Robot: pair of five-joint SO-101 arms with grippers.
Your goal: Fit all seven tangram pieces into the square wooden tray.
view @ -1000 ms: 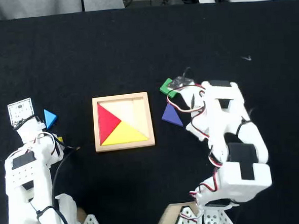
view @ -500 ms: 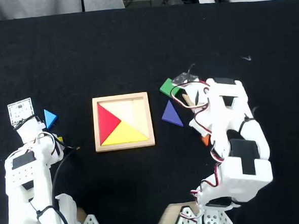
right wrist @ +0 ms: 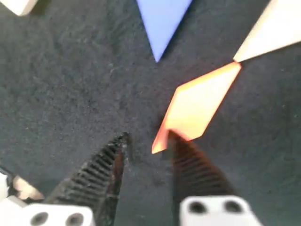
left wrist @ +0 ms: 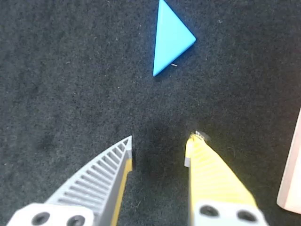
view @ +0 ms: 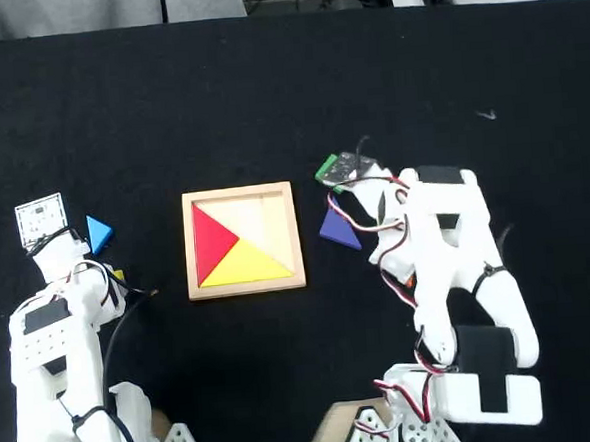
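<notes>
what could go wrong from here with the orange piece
1. The right gripper is open with only a corner of the orange piece at its fingers. Closing there might twist the piece or flick it away.
2. The dark blue triangle lies close ahead, so a sliding piece could knock it.

Open black worktop (view: pixel 287 91) runs across the far side and between the tray (view: pixel 240 191) and the light-blue triangle (view: pixel 98 233). The tray's far right half is bare wood. On its right flank the purple triangle (view: pixel 340 228), green piece (view: pixel 327 169) and right arm (view: pixel 447 242) crowd the way in.
</notes>
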